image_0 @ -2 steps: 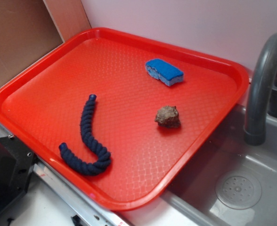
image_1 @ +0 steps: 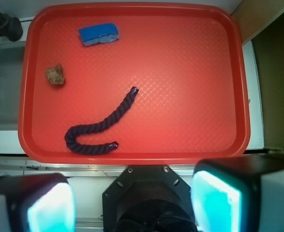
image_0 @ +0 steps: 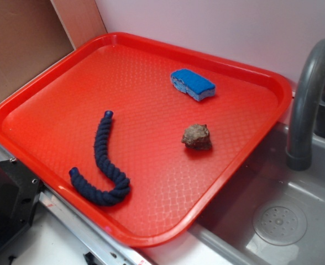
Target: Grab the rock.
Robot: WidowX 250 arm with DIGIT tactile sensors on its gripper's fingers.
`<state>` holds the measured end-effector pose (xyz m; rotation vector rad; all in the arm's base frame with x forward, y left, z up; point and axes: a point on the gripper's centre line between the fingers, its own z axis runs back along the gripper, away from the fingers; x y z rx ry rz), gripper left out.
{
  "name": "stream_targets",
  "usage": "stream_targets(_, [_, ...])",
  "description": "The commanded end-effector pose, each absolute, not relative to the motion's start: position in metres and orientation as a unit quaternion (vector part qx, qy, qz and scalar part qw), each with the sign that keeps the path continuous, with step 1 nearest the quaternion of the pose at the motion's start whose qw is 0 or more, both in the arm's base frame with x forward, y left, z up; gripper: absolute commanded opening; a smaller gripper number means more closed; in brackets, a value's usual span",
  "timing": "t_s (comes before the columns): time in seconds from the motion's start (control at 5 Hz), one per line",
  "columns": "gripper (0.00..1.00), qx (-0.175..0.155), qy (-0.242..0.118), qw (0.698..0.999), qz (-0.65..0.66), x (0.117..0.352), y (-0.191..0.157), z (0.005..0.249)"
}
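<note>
The rock [image_0: 197,137] is a small lumpy brown-grey stone lying on the red tray [image_0: 52,94], right of its middle. In the wrist view the rock [image_1: 55,75] sits near the tray's left side. My gripper [image_1: 132,203] hangs high above the tray's near edge, far from the rock, open, with nothing between its two cyan pads [image_1: 214,200]. The gripper does not show in the exterior view.
A blue sponge [image_0: 193,84] lies at the tray's far side and a dark blue twisted rope [image_0: 104,163] curls at its near left. A grey sink [image_0: 278,221] with a dark faucet [image_0: 306,94] borders the tray's right. A brown board [image_0: 19,44] stands at the left.
</note>
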<state>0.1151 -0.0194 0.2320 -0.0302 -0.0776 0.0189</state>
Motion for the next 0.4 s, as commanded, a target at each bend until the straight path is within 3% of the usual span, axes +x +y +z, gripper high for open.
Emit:
stream_targets(0.0, [1.0,0.007,-0.078,0.995,-0.064,0.157,-0.074,0.21])
stream_targets(0.2, [1.0,0.019,-0.087,0.992,-0.085,0.182,-0.095,0.184])
